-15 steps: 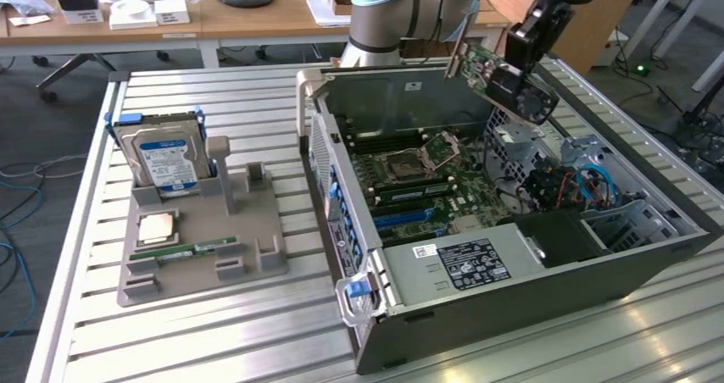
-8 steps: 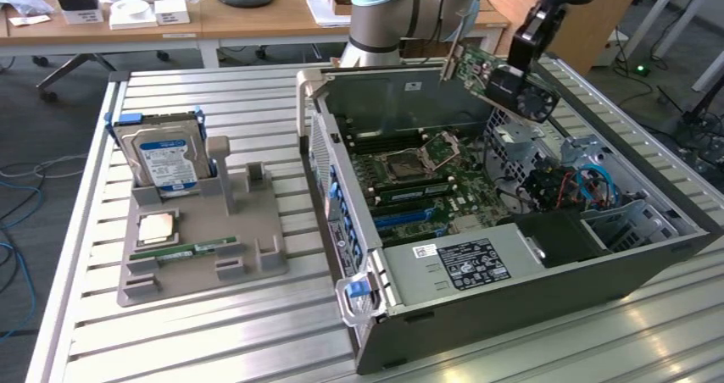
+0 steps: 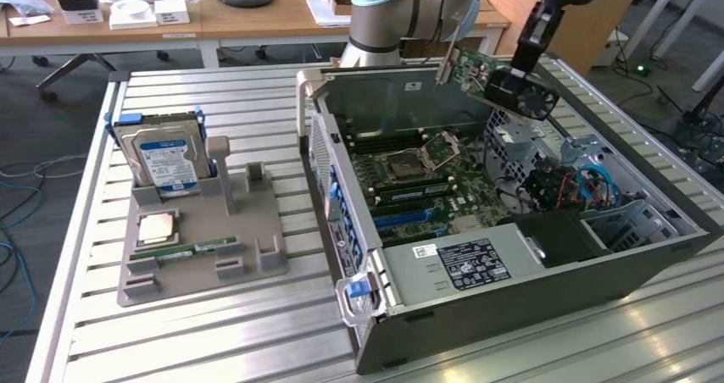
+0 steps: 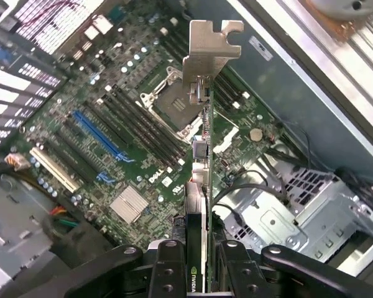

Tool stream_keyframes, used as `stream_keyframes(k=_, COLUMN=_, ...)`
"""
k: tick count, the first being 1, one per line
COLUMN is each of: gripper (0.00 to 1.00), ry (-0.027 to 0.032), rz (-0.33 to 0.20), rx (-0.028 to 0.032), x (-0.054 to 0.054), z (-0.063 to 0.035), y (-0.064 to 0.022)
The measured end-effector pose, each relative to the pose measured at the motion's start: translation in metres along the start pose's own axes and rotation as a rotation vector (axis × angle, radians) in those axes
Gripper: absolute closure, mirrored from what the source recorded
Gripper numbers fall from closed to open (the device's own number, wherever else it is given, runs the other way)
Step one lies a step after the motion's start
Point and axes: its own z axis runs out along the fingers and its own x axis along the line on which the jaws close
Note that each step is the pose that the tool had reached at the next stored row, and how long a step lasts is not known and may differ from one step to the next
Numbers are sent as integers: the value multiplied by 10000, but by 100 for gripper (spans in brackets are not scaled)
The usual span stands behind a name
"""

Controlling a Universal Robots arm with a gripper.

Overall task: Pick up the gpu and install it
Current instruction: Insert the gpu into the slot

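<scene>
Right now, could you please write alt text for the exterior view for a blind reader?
The black gripper holds a green gpu with a black fan cooler above an open grey computer case. On the exterior view's left, a grey holder carries a silver hard drive and green memory stick.

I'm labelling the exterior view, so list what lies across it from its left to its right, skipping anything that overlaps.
hard drive → case handle → gpu → blue cables
</scene>
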Motion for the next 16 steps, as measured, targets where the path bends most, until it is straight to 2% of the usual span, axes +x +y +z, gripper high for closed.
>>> stream_keyframes(k=16, gripper=74, ry=74, rz=-2903, rx=-82, x=0, z=8, y=0)
